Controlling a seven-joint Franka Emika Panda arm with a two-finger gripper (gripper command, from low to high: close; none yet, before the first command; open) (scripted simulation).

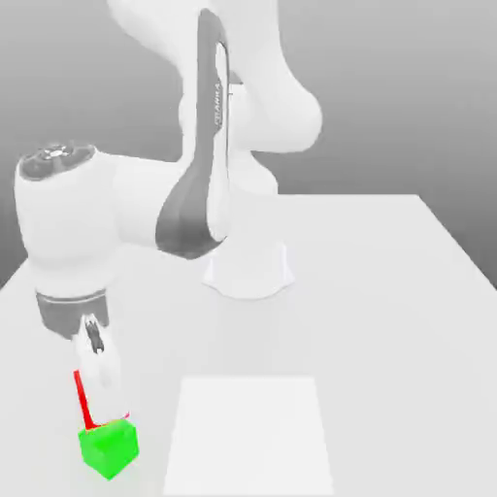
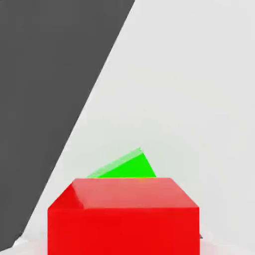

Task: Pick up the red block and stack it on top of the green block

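The hand (image 1: 97, 388) is seen low over the tabletop (image 1: 388, 291), near the exterior view's left edge. The red block (image 1: 83, 400) is seen directly above the green block (image 1: 109, 448), mostly hidden behind the hand. Whether they touch cannot be told. In the hand view red (image 2: 123, 219) overlaps green (image 2: 127, 167). Whether the hand is open or gripping cannot be told.
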